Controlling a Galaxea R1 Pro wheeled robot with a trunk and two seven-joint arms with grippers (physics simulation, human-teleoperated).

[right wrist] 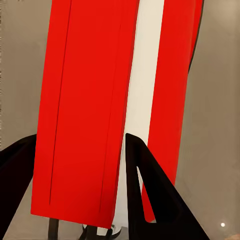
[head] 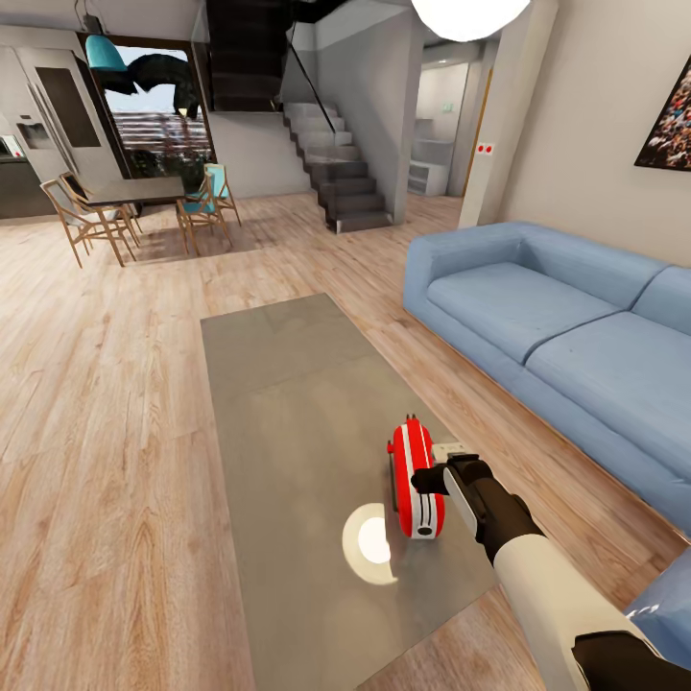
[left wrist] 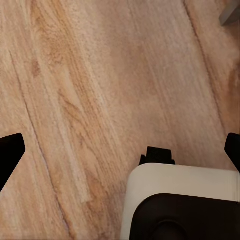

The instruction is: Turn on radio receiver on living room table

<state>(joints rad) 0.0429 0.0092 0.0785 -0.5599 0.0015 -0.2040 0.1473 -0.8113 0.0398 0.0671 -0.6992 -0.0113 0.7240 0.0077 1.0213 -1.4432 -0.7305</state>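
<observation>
Between right jaws, radio receiver (right wrist: pixel 95 110).

Even, bright daylight was rendered throughout; a round glare spot from the pendant lamp (head: pixel 468 14) was reflected on the glossy surface (head: pixel 288 403), and wide-angle stretching was seen at the edges.

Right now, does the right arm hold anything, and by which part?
Yes. The right gripper is closed on the near end of the radio receiver, its jaws on either side of a red panel.

I am reaching my right arm (head: pixel 537 576) forward, its gripper (head: pixel 429 482) closed on the radio receiver, fingers (right wrist: pixel 150 185) against its sides. My left gripper (left wrist: pixel 120 150) is hanging open, pointing down, fingertips (left wrist: pixel 10 152) wide apart.
</observation>
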